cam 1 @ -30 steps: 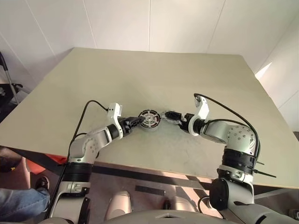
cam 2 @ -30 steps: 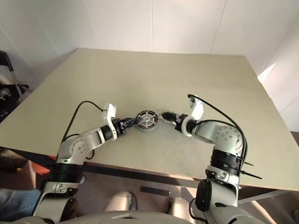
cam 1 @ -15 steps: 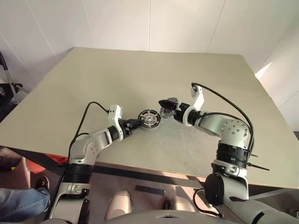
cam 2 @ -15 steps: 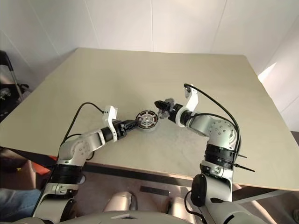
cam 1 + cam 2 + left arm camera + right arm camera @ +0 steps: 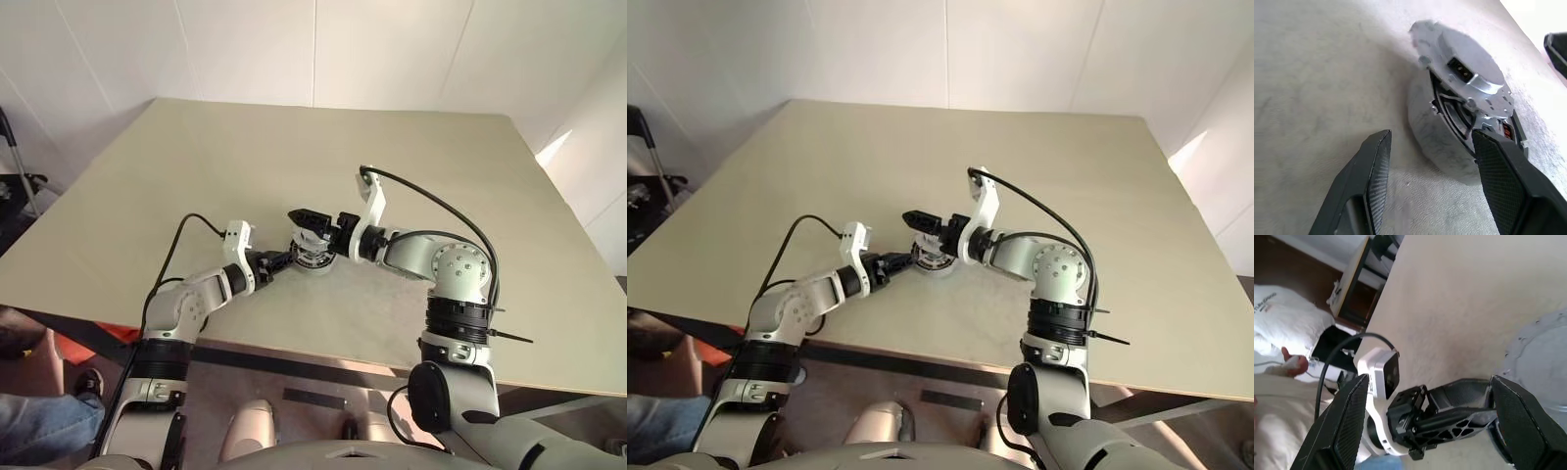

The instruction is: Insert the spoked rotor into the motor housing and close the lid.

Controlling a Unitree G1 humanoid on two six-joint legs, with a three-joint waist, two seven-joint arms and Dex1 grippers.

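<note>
The motor housing (image 5: 312,258) is a round silver-rimmed puck near the table's front, also in the left wrist view (image 5: 1442,139). A grey disc (image 5: 1464,73), apparently the lid, is tilted over it with a dark gap under its edge. The spoked rotor is hidden. My left gripper (image 5: 282,259) is open at the housing's left side. One finger (image 5: 1498,176) is against the rim and the other finger (image 5: 1374,166) stands apart from it. My right gripper (image 5: 312,223) hovers over the housing, open wide with nothing between its fingers (image 5: 1525,426).
The beige table (image 5: 323,147) stretches far back and to both sides. Its front edge (image 5: 294,354) runs just behind my arms. A person's leg (image 5: 39,423) shows off the table's front left corner, and a hand (image 5: 1290,361) beyond the edge.
My right gripper has swung left and risen, from beside the housing's right side to above it. The left gripper and the housing have stayed put.
</note>
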